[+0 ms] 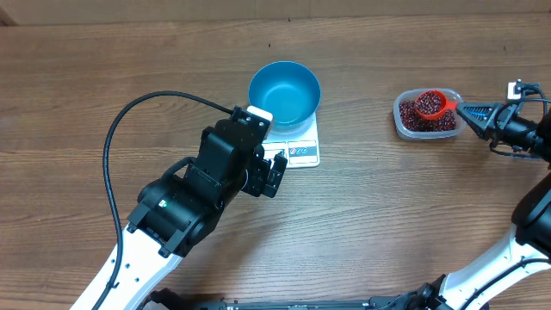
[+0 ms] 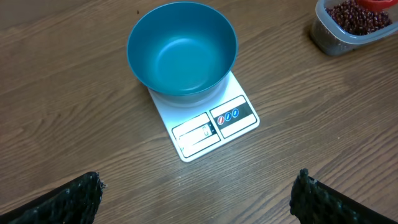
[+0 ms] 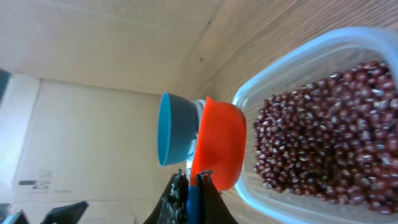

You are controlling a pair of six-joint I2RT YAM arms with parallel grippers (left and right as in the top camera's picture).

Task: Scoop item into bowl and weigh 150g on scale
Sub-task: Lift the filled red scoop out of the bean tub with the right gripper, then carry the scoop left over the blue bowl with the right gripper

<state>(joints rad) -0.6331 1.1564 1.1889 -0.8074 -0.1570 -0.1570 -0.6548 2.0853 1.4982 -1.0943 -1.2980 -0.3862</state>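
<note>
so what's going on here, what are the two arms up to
The right arm's fingers are shut on a red scoop that carries some beans, over the clear tub they came from. The blue bowl stands empty on the white scale, so nothing has been tipped in yet. The left arm's fingers are open and hold nothing, near the scale's front.

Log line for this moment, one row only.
left end effector: open, near scale | right end effector: shut on red scoop, beans in it, over tub | bowl: on scale, empty
</note>
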